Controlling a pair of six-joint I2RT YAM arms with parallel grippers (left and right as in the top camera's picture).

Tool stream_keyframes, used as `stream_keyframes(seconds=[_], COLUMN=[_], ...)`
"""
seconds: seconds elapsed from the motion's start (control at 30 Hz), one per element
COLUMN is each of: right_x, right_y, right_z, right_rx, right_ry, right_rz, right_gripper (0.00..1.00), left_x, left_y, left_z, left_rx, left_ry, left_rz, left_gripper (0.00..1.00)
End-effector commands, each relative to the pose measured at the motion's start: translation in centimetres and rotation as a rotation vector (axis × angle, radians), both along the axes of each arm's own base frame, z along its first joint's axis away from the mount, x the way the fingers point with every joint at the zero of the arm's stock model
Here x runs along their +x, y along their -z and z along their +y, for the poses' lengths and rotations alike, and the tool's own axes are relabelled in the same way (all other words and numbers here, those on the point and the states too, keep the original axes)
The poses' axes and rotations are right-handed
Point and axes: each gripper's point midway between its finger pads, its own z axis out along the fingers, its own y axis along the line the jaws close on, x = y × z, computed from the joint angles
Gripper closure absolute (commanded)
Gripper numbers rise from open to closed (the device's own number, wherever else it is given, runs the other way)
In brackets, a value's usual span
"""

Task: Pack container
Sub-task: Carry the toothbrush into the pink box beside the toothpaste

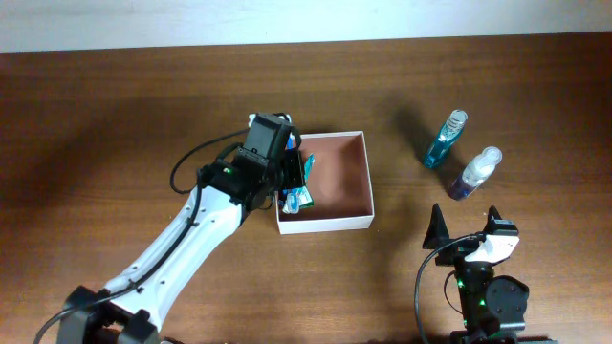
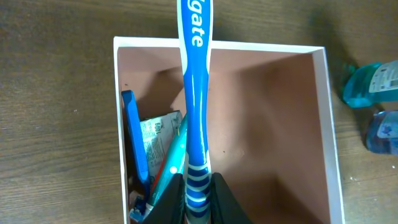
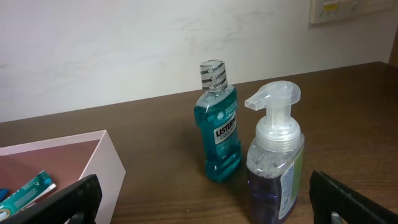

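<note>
The container (image 1: 369,182), a shallow white box with a reddish-brown inside, sits mid-table. My left gripper (image 1: 287,178) hangs over its left side, shut on the striped handle of a blue toothbrush (image 2: 195,106). In the left wrist view the left gripper (image 2: 198,194) has the brush pointing across the container (image 2: 324,124) toward its far wall. A toothpaste tube (image 2: 172,155), a small packet (image 2: 154,138) and a blue stick-like item (image 2: 132,134) lie along the left wall inside. My right gripper (image 1: 469,229) stands open near the front right, holding nothing.
A teal mouthwash bottle (image 1: 446,139) and a purple pump bottle (image 1: 475,174) stand right of the container. In the right wrist view the mouthwash bottle (image 3: 219,124) and pump bottle (image 3: 275,168) are just ahead of the right gripper (image 3: 208,205), with the container's wall (image 3: 106,168) at left.
</note>
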Motion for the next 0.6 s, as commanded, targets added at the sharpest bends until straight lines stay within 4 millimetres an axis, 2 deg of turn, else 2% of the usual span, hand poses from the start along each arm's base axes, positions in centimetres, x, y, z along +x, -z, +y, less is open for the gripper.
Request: stream_keyframes(seconds=[0.0,0.1,0.27,0.57], right_x=[0.0,0.0,0.0,0.0], right_y=[0.3,0.3,0.3,0.3], right_z=[-0.2,-0.2,-0.2,-0.2], right_rx=[0.007,0.007,0.007,0.007], right_ry=[0.01,0.01,0.01,0.01], right_rz=[0.005,0.005,0.005,0.005], right_gripper=[0.02,0.02,0.02,0.02], left_x=[0.4,0.9,0.8,-0.1], left_y=[0.6,2.1,3.3,3.9], left_z=[-0.5,-0.6,-0.6,-1.4], left_rx=[0.0,0.018,0.033,0.048], left_ry=[-0.003,-0.007,-0.006,0.02], left_rz=[0.012,0.029,0.058,0.082], left_gripper=[1.0,0.99,0.99,1.0])
